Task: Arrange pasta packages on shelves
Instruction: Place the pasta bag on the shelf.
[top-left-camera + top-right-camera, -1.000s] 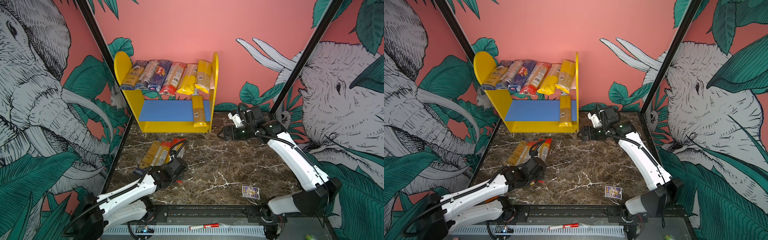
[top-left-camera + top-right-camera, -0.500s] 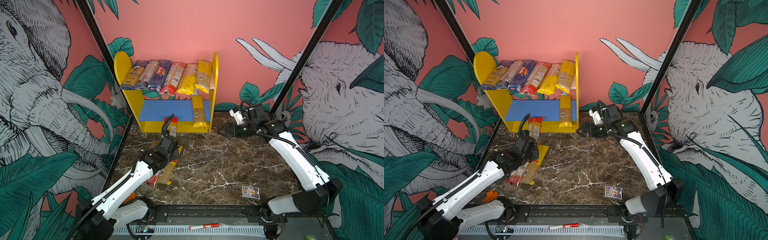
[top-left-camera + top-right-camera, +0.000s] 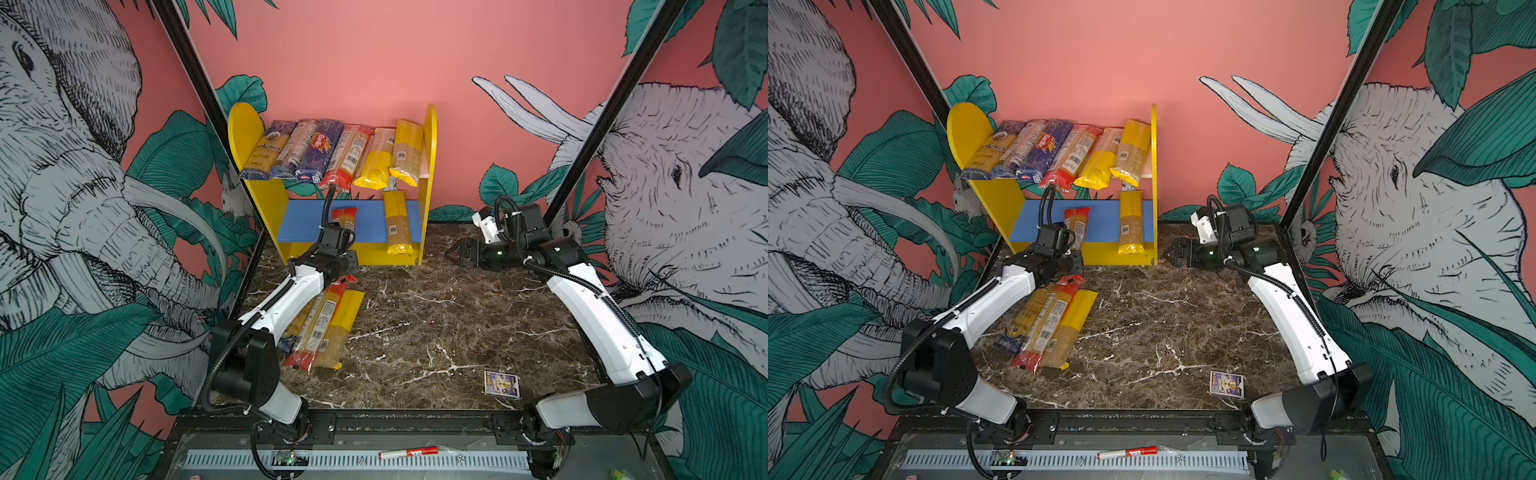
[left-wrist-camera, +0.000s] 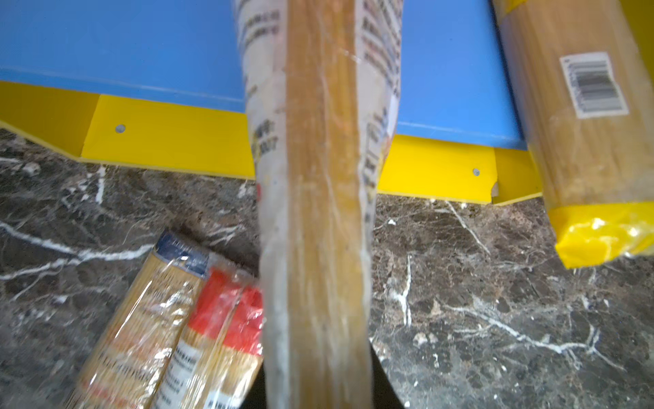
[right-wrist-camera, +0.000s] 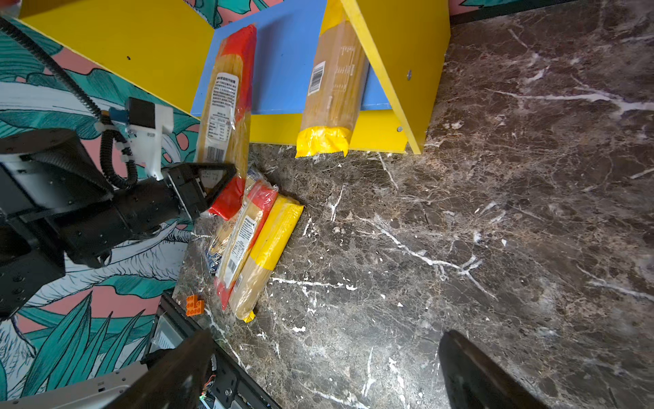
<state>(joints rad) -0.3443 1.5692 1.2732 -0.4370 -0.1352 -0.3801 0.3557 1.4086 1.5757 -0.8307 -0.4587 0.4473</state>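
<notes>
- the left hand [image 5: 219,184], which a second ago is low over the loose pile at the near left of the tabletop [image 3: 457,332], now reaches the foot of the shelves [image 3: 249,133], closed on a red-ended packet [image 3: 344,216] near its near red end.
- the red-ended packet, half a second ago lifted nearly upright in mid-air, now points away from the robot, with its far end over the blue lower board [image 3: 303,224] and its near end out over the tabletop; whether it already rests on the board cannot be told.
- it comes in left of the yellow packet [image 3: 397,224] that lies on the same board against the right side panel, with bare blue between the two.
- six packets [image 3: 332,153] line the top board side by side, unchanged over the last second.
- three packets [image 3: 328,328] remain on the tabletop in the near-left pile, one fewer than a second ago, so the job looks well past halfway, with this placement in hand and three more to follow.
- the right hand [image 3: 453,253] hangs high just right of the shelves, its jaws spread wide and empty, having barely shifted.
- the likely next need is to slide the packet further in and let go; released now, its overhanging end may tip it back off the board.
</notes>
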